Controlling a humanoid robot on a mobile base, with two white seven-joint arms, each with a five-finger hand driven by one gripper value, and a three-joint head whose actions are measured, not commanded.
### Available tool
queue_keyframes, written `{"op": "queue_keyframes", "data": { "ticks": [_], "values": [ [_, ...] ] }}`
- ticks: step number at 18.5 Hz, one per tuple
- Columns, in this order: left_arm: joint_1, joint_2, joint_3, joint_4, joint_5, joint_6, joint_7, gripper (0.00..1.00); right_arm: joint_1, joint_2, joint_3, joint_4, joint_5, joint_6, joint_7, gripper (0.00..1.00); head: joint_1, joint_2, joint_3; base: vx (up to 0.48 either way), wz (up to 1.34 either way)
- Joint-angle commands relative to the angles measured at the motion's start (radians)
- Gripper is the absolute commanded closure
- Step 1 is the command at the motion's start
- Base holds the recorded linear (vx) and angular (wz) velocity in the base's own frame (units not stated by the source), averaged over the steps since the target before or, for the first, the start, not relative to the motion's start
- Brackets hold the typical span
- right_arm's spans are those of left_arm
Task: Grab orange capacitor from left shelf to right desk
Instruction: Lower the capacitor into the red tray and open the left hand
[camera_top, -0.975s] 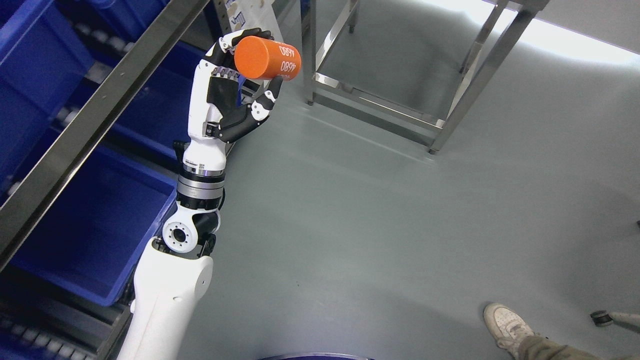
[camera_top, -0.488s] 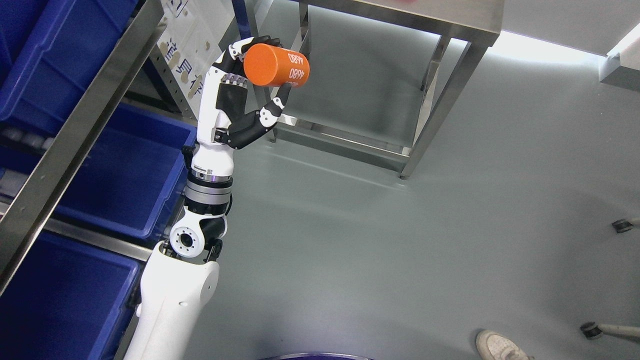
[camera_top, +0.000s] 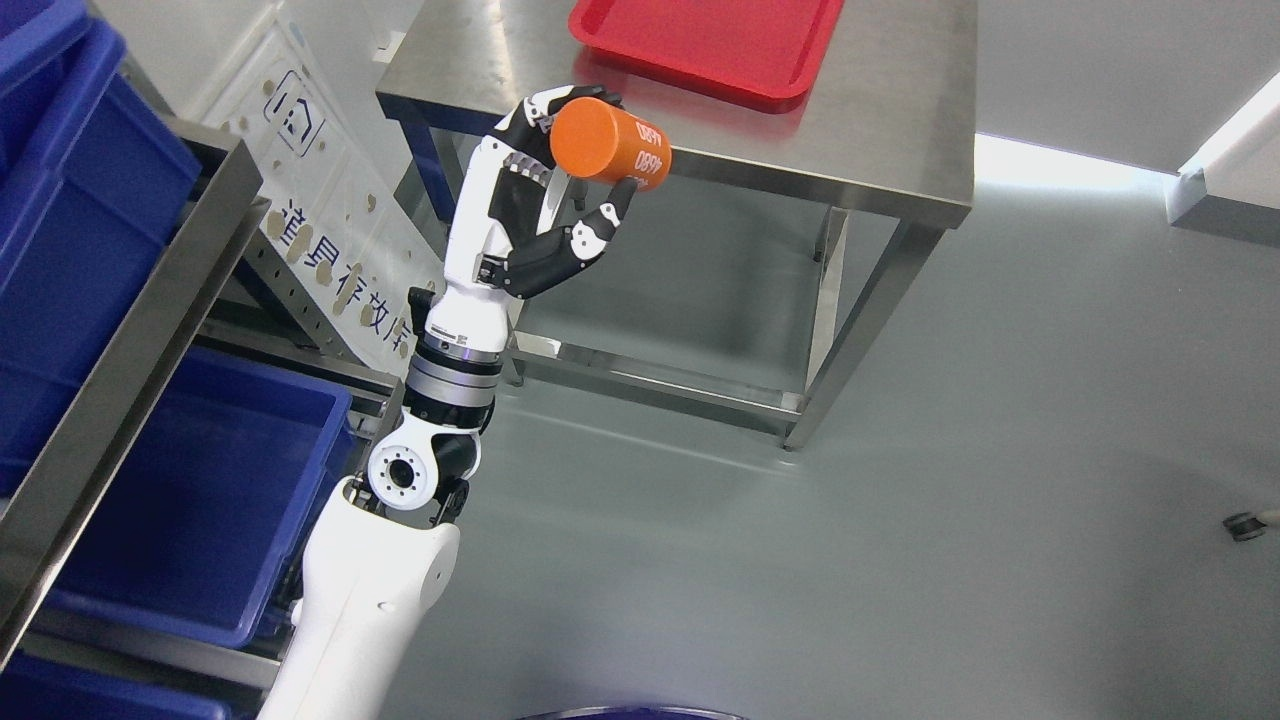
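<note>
In the head view, the left arm rises from the bottom edge left of centre, its upper part cut off by the frame, and ends in the left robot hand (camera_top: 545, 200) just above and left of the middle. The robot hand is closed around the orange capacitor (camera_top: 608, 141), with fingers over the top and the thumb pressing from below; the cylinder lies on its side, tilted, one flat orange end toward the camera and white digits on its barrel that read upside down. The fingers hide part of the capacitor's far side. It is held in the air in front of the near edge of the steel tabletop (camera_top: 900, 130), not resting on it. The tabletop occupies the upper centre; its far edge and the back of the red tray (camera_top: 720, 40) on it are cut off by the top of the frame. The tray sits toward the upper middle, leaving bare steel to its right and along the near edge. On the left, blue bins (camera_top: 190, 480) sit on the shelf (camera_top: 130, 350), cut off at the left and bottom edges. A white sign (camera_top: 330, 230) with characters partly blocked by the arm leans between shelf and tabletop. Open grey floor (camera_top: 900, 520) fills the right and lower right.
</note>
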Motion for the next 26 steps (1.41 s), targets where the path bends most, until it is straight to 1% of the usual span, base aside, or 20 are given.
{"op": "queue_keyframes", "data": {
  "ticks": [1,4,9,12,15,20,23,25,26],
  "values": [
    [-0.042,0.013,-0.091,0.018,-0.014,0.059,0.006,0.98,-0.002,-0.017,-0.011,-0.034,0.005,-0.001,0.002,0.0,0.0,0.0,0.0,0.409,-0.06],
    [-0.066,0.013,-0.105,0.039,-0.014,0.104,0.006,0.97,-0.002,-0.017,-0.011,-0.034,0.005,-0.001,0.002,0.0,0.0,0.0,0.0,0.39,-0.1],
    [-0.138,0.013,-0.113,0.117,-0.017,0.139,0.006,0.97,-0.002,-0.017,-0.011,-0.034,0.005,-0.001,0.002,0.0,0.0,0.0,0.0,0.366,0.01],
    [-0.151,0.013,-0.13,0.174,-0.016,0.211,0.005,0.97,-0.002,-0.017,-0.011,-0.034,0.005,0.001,0.002,0.0,0.0,0.0,0.0,0.289,0.02],
    [-0.172,0.013,-0.142,0.249,-0.017,0.214,0.006,0.97,-0.002,-0.017,-0.011,-0.034,0.005,-0.001,0.002,0.0,0.0,0.0,0.0,0.27,-0.08],
    [-0.178,0.013,-0.18,0.26,-0.017,0.269,0.001,0.96,-0.002,-0.017,-0.011,-0.034,0.005,-0.001,0.002,0.0,0.0,0.0,0.0,0.163,-0.12],
    [-0.177,0.013,-0.185,0.26,-0.017,0.274,0.001,0.96,-0.002,-0.017,-0.011,-0.034,0.005,-0.001,0.002,0.0,0.0,0.0,0.0,0.067,-0.05],
    [-0.177,0.013,-0.174,0.26,-0.016,0.274,0.0,0.93,-0.002,-0.017,-0.011,-0.034,0.005,-0.001,0.002,0.0,0.0,0.0,0.0,0.028,-0.02],
    [-0.177,0.013,-0.17,0.26,-0.016,0.274,0.0,0.89,-0.002,-0.017,-0.011,-0.034,0.005,-0.001,0.0,0.0,0.0,0.0,0.0,0.014,0.0]
  ]
}}
